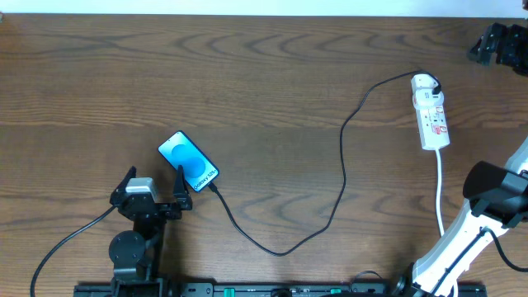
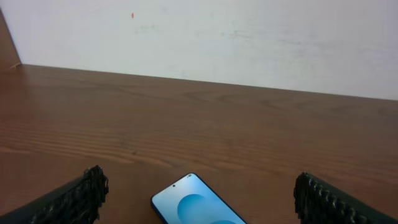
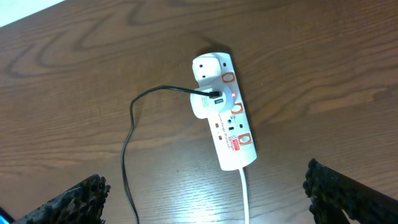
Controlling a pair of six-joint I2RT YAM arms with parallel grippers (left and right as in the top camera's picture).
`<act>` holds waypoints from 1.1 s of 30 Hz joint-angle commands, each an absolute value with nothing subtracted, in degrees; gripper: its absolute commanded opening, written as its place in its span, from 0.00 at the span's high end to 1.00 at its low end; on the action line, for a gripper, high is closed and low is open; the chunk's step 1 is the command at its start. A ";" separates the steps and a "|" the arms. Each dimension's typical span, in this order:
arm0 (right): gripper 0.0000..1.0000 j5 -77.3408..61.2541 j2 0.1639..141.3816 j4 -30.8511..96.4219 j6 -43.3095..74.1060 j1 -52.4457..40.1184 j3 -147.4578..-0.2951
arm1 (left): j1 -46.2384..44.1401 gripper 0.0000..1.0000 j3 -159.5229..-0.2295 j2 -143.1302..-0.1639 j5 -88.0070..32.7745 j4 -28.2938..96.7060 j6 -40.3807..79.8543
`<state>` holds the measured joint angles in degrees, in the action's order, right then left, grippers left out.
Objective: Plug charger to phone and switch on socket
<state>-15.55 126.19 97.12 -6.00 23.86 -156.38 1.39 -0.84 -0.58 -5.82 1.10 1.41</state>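
Black ribbed fingers [image 2: 81,199] of my left gripper [image 1: 154,177] stand wide apart, holding nothing. Just ahead, the phone [image 1: 188,161] lies flat on the wooden table [image 1: 247,82]. The charger [image 1: 342,165] runs from the phone's end to the socket [image 1: 431,111], plugged in there. My right gripper [image 3: 205,180] hangs above the socket, spread and empty.

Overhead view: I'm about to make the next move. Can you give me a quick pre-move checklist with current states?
1. Thin black charger cable plugged in at the white oblong power strip: ok.
2. Cable tip seated in the blue-screened black smartphone: cannot tell; it reaches the phone's edge.
3. Strip switch on: cannot tell.
4. Left gripper open and empty, by the phone: ok.
5. Right gripper open and empty, over the strip: ok.
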 commanded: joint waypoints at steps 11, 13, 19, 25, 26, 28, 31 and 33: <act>0.01 -15.33 126.23 97.30 -5.17 24.08 -156.64 | 1.15 0.02 -0.23 -0.08 -8.95 3.40 0.67; 0.01 -15.33 126.23 97.30 -5.19 24.08 -156.64 | 1.15 0.02 -0.23 -0.08 -8.95 3.40 0.67; 0.01 -15.33 126.23 97.30 -5.17 24.08 -156.64 | 1.15 0.02 -0.23 -0.23 -8.95 3.40 0.64; 0.01 -15.33 126.23 97.27 -5.17 24.08 -156.64 | 1.15 0.02 -0.23 -0.23 -8.95 3.40 0.67; 0.01 -15.33 126.23 97.30 -5.19 24.08 -156.64 | 1.15 0.02 -0.23 -0.23 -8.95 3.42 0.67; 0.01 -15.33 126.23 97.30 -5.19 24.08 -156.64 | 1.15 0.02 -0.23 -0.23 -8.95 3.40 0.64; 0.01 -15.33 126.23 97.27 -5.17 24.08 -156.64 | 1.15 0.02 -0.23 -0.23 -8.95 3.42 0.67; 0.01 -15.33 126.23 97.30 -5.19 24.08 -156.64 | 1.15 0.02 -0.23 -0.23 -8.95 3.42 0.64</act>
<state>-15.55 126.19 97.10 -6.00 23.86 -156.38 1.39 -0.86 -0.58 -6.31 1.08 0.84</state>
